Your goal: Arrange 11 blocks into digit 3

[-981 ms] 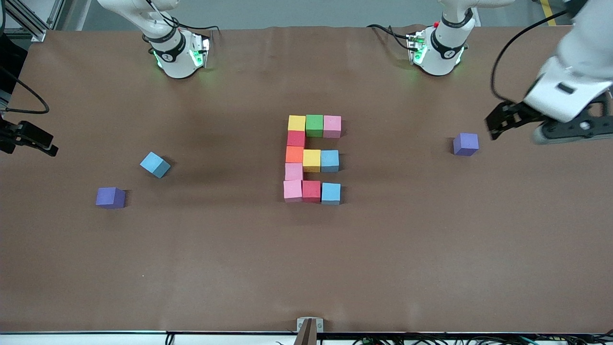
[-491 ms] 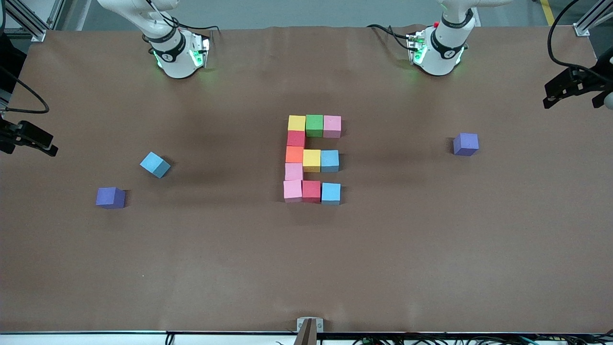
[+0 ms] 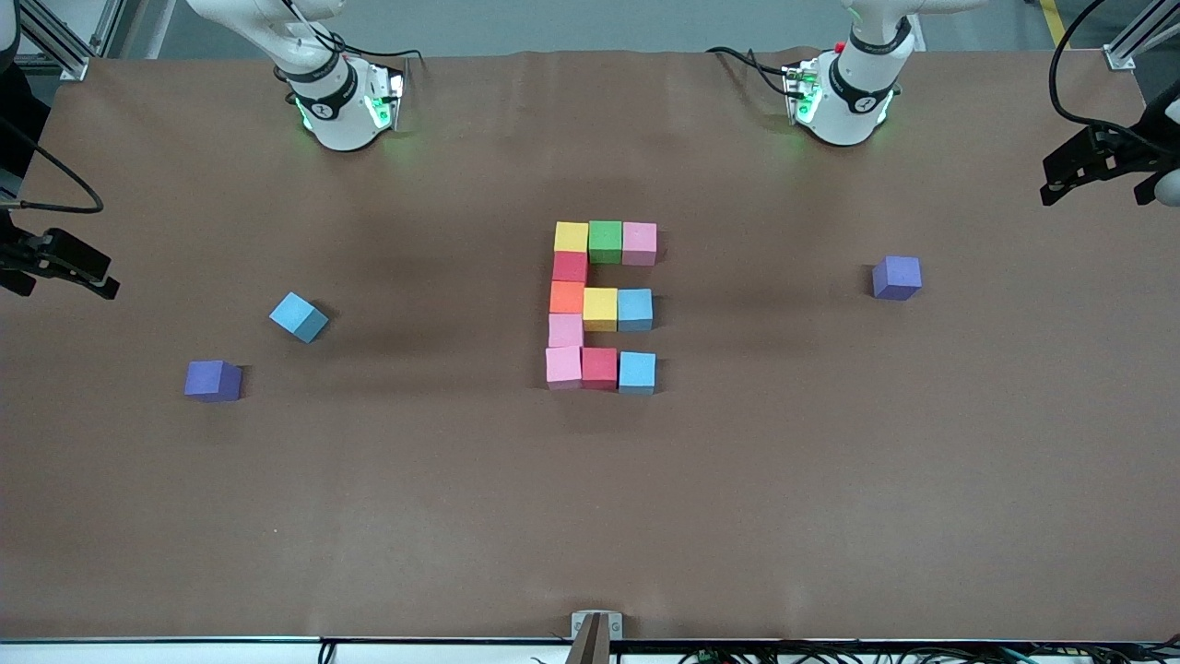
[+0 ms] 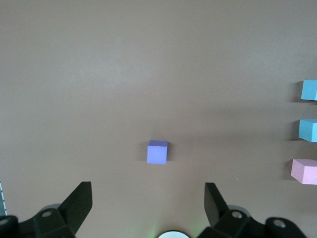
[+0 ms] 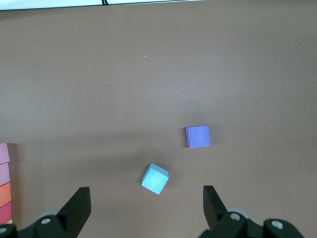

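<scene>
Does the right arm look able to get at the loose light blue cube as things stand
Probably yes. The loose light blue cube sits alone on bare table toward the right arm's end, apart from the purple cube and the digit 3. The right gripper is open and empty, with nothing between.

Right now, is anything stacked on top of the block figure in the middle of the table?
No. The figure is one layer of cubes flat on the table, every top face bare. Both grippers are open and off at the table's ends. What lies under the cubes is hidden.
</scene>
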Robot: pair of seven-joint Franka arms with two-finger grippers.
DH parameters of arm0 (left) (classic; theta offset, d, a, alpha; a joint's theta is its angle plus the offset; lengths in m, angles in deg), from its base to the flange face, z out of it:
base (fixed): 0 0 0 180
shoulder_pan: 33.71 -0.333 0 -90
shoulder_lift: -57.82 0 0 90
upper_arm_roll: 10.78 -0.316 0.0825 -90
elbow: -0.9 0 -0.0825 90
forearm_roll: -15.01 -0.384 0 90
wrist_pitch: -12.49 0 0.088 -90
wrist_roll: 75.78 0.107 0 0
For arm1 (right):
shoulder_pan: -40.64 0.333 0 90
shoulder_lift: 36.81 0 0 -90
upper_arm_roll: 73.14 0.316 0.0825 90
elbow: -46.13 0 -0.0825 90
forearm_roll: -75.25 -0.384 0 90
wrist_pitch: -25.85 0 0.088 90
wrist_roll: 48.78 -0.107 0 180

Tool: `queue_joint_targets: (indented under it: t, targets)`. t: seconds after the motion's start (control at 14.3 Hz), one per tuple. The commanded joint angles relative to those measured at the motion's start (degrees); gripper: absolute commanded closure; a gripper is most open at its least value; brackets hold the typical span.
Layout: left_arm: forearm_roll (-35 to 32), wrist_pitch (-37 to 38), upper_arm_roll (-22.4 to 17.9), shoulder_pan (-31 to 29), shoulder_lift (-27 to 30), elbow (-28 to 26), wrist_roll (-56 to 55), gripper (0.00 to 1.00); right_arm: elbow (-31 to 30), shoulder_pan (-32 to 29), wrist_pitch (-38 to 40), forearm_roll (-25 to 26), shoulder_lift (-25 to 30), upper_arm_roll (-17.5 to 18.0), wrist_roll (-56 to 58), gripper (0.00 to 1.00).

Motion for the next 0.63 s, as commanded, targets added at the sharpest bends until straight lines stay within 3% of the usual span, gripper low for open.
queue_joint_targets:
  t: [0.0, 0.56]
  targets:
    - [2.68, -0.76, 0.17, -0.10, 0.63, -1.46, 0.69, 0.00, -1.42, 0.24, -0.53, 0.51, 1.72, 0.04, 0.20, 0.00]
    - [2.69, -2.77, 2.72, -0.01, 3.35, -7.35, -3.69, 0.00, -1.42, 0.15, -0.53, 0.51, 1.72, -0.05, 0.29, 0.00]
